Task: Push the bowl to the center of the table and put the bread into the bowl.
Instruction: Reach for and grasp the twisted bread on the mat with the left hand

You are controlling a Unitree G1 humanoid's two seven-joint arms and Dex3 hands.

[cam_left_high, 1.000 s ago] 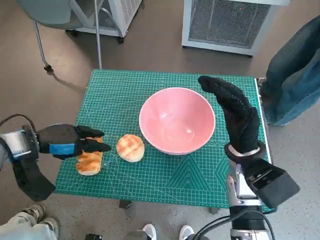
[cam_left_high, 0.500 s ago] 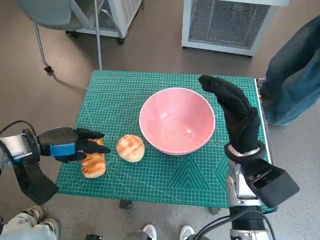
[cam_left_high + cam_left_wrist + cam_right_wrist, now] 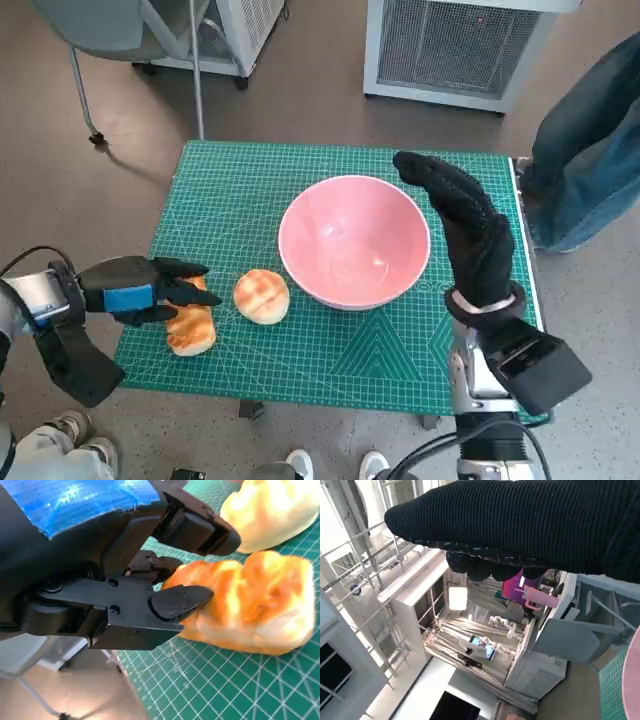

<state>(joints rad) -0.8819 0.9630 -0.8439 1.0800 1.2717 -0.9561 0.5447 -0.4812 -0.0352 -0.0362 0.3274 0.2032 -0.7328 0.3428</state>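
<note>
Bread: a toasted loaf [image 3: 190, 329] lies near the green mat's [image 3: 330, 360] left edge, the left hand's [image 3: 140, 291] fingers closing around it. A round bun [image 3: 261, 296] sits between it and the pink bowl [image 3: 354, 241]. The right hand [image 3: 465, 225], fingers extended and empty, is raised to the right of the bowl.

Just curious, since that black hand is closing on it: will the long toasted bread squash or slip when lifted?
The long bread looks puffy and soft, so the fingers may dent it. Its crust appears matte, probably not slippery. It lies flat on the green mat, so it seems unlikely to roll.
</note>
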